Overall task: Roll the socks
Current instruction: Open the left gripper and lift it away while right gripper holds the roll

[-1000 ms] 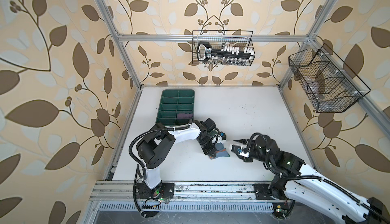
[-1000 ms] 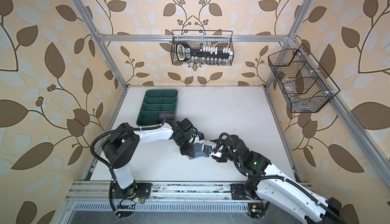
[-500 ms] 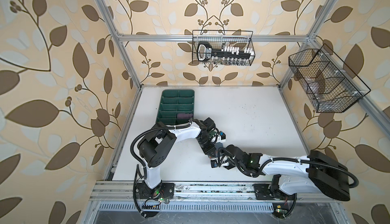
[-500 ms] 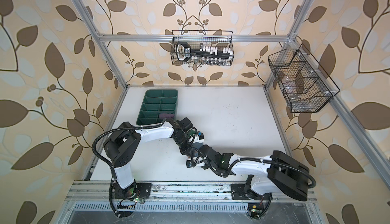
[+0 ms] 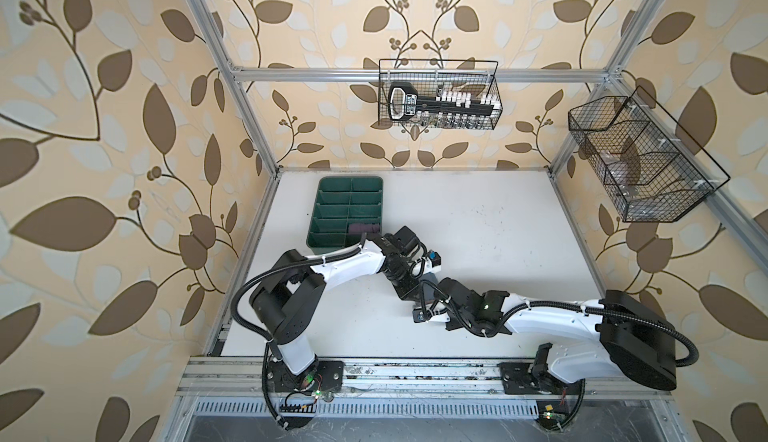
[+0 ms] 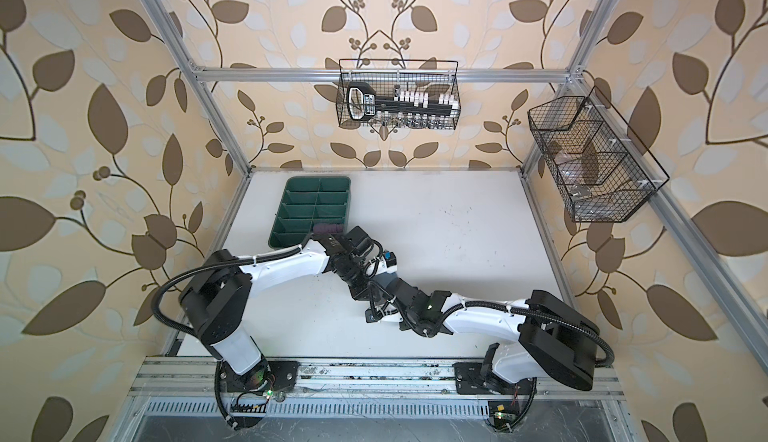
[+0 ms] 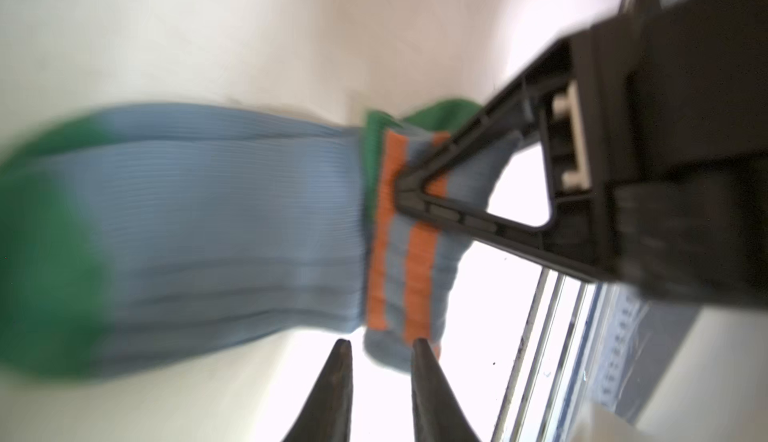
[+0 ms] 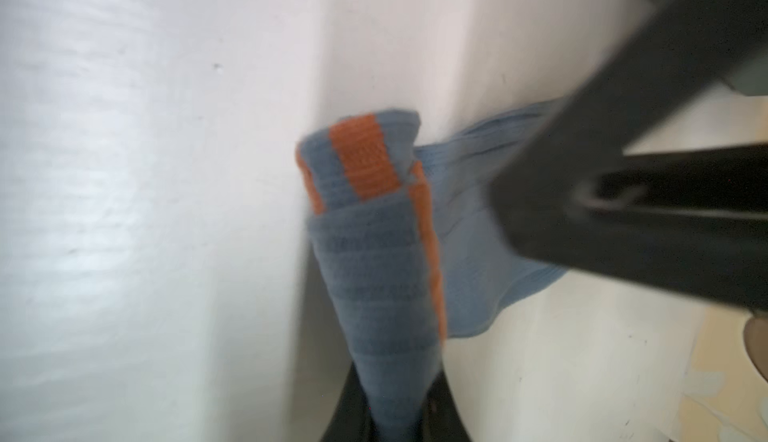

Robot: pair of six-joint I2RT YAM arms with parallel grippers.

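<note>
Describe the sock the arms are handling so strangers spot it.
On the white table, find where the left gripper meets the right gripper. The grey-blue sock lies there. Green patches and orange stripes separate it from the purple bundle in the tray.

A robot lab's enclosed test cell.
Aluminium frame [image 5: 311, 74] around a white tabletop [image 5: 478, 219], leaf wallpaper [image 5: 104, 169] behind, wire basket [image 5: 438, 94] upper centre, mesh basket [image 5: 640, 161] upper right, left arm [image 5: 345, 267] and right arm [image 5: 548, 321] bolted to the bottom rail [image 5: 415, 371].
</note>
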